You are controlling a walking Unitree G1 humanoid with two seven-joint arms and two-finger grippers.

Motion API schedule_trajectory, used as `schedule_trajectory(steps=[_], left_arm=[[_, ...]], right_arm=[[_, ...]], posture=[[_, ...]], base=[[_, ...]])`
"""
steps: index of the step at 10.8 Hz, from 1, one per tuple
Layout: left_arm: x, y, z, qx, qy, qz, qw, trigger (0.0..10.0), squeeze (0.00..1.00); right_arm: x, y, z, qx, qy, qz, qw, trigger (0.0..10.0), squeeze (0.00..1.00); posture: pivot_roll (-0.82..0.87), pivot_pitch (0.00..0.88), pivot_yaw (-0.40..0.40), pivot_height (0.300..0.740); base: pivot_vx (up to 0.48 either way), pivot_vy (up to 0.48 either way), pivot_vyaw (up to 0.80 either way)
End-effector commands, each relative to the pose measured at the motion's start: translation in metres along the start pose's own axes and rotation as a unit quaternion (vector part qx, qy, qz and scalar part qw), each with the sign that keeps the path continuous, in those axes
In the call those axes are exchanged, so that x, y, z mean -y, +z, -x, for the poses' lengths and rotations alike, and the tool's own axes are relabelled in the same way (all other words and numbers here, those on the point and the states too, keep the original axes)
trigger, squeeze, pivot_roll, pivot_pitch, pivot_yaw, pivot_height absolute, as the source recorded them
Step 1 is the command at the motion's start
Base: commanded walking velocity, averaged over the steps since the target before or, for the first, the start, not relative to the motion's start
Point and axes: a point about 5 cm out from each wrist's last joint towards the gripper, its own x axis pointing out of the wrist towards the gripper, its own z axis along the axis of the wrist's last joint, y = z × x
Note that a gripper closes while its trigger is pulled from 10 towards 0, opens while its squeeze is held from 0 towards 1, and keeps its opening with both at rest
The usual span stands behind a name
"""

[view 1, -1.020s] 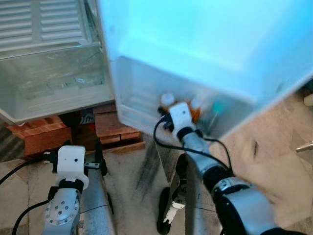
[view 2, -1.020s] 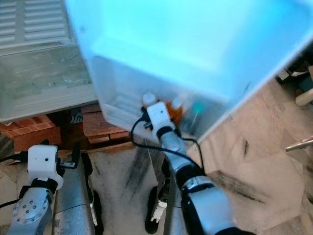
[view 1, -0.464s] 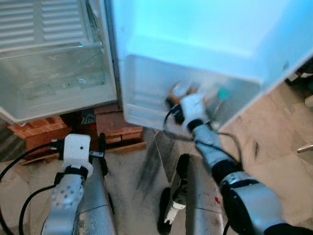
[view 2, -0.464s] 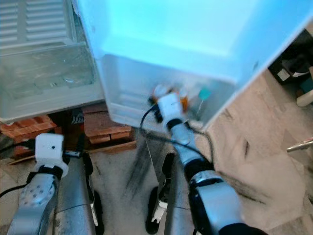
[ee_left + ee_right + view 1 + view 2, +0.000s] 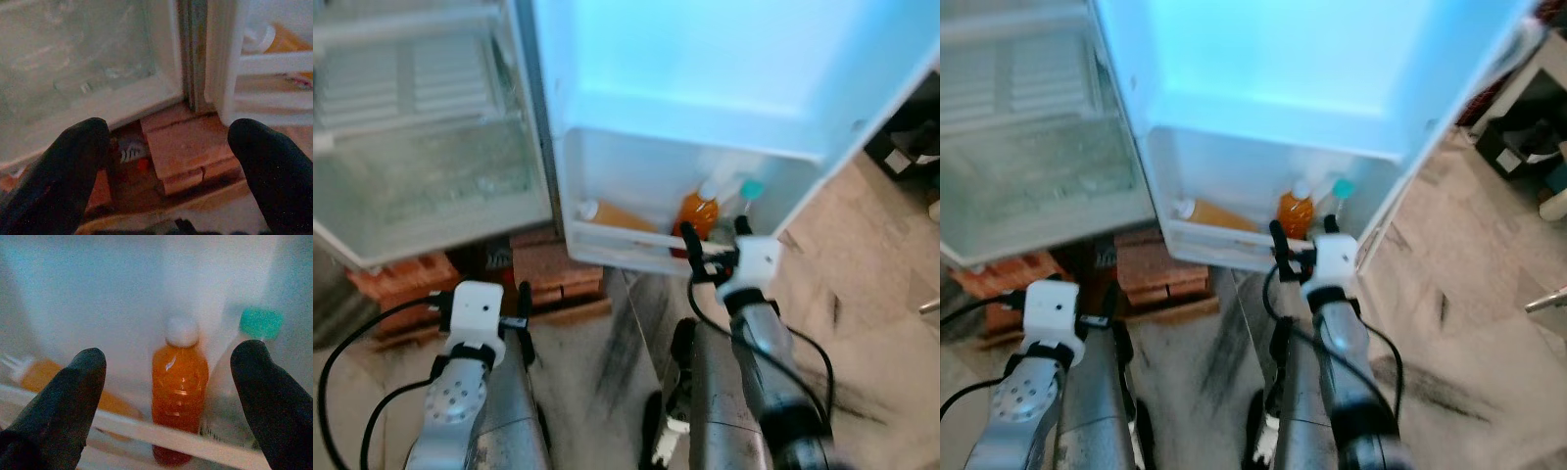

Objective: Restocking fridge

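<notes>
Fingers of the right gripper (image 5: pixel 713 242) are spread wide and hold nothing; they hang just in front of the door shelf (image 5: pixel 626 245), level with its front rail. Fingers of the left gripper (image 5: pixel 171 161) are parted and empty too, low beside the fridge's foot and taking no part.

Largest to smallest, placed from the door shelf: the fridge (image 5: pixel 431 127) stands open to the shelf's left, its clear bottom drawer (image 5: pixel 421 186) looking bare, though that part is blurred. The open door (image 5: pixel 724 69) rises above the shelf and carries it. Below and to the left, red bricks (image 5: pixel 548 269) prop the fridge off the tiled floor (image 5: pixel 862 333).

On the shelf itself, an orange bottle (image 5: pixel 179 396) with a white cap stands upright behind the rail, right between the spread fingers in the right wrist view. Touching or just beside it, at the end away from the fridge, is a clear bottle (image 5: pixel 230 401) with a teal cap. Toward the fridge, another orange bottle (image 5: pixel 612 215) lies on its side.

By my reading, three bottles are already stocked and the upright orange one is set down and let go. What remains cannot be told; the lying bottle could be stood up.
</notes>
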Motion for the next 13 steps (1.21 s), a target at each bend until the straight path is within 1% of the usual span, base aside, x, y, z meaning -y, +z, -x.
schedule_trajectory(steps=[1, 2, 3, 4, 5, 7, 8, 10, 11, 13], left_arm=[[-0.001, -0.003, -0.001, -0.004, -0.005, -0.004, 1.0, 10.0, 0.0], [-0.001, -0.001, -0.004, 0.002, -0.005, -0.005, 1.0, 10.0, 0.0], [-0.002, 0.0, -0.006, 0.005, -0.005, -0.006, 1.0, 10.0, 0.0], [-0.003, -0.002, -0.007, 0.007, -0.005, -0.007, 1.0, 10.0, 0.0], [-0.004, -0.002, -0.008, 0.009, -0.004, -0.007, 1.0, 10.0, 0.0], [0.0, 0.0, -0.013, 0.018, -0.012, -0.004, 1.0, 10.0, 0.0], [0.001, 0.002, -0.016, 0.023, -0.014, -0.003, 1.0, 10.0, 0.0], [0.0, 0.004, -0.015, 0.026, -0.012, -0.001, 1.0, 10.0, 0.0], [-0.001, 0.004, -0.014, 0.027, -0.009, 0.001, 1.0, 10.0, 0.0], [0.0, 0.007, -0.015, 0.033, -0.009, 0.004, 0.999, 10.0, 0.0]], right_arm=[[0.001, 0.004, 0.004, 0.001, -0.002, -0.004, 1.0, 10.0, 1.0], [0.002, 0.005, 0.011, -0.001, -0.007, -0.004, 1.0, 10.0, 1.0], [0.004, 0.013, 0.015, 0.002, -0.015, -0.01, 1.0, 10.0, 1.0], [0.007, 0.022, 0.02, 0.0, -0.015, -0.003, 1.0, 10.0, 0.0], [0.008, 0.026, 0.022, 0.009, -0.01, -0.018, 1.0, 10.0, 0.0], [0.01, 0.029, 0.02, 0.002, -0.032, -0.031, 0.999, 10.0, 0.0], [0.007, 0.031, 0.02, -0.007, -0.027, -0.03, 0.999, 10.0, 0.0], [0.007, 0.03, 0.023, -0.016, -0.02, -0.029, 0.999, 10.0, 0.0], [0.008, 0.03, 0.024, -0.021, -0.029, -0.034, 0.999, 10.0, 0.0], [0.005, 0.031, 0.024, -0.022, -0.027, -0.035, 0.999, 10.0, 0.0]], posture=[[0.18, 0.075, -0.058, 0.505], [0.18, 0.069, -0.053, 0.505], [0.17, 0.062, -0.048, 0.505], [0.16, 0.044, -0.043, 0.505], [0.15, 0.031, -0.038, 0.505], [0.15, 0.015, -0.038, 0.53], [0.15, 0.015, -0.044, 0.55], [0.15, 0.028, -0.048, 0.58], [0.16, 0.041, -0.049, 0.605], [0.16, 0.047, -0.045, 0.64]], base=[[0.0, 0.0, 0.0], [0.0, 0.0, 0.0], [0.0, 0.0, 0.0], [0.0, 0.0, 0.0], [0.0, 0.0, 0.0], [0.0, 0.0, 0.0], [0.0, 0.0, 0.0], [0.0, 0.0, 0.0], [0.0, 0.0, 0.0], [0.0, 0.0, 0.0]])
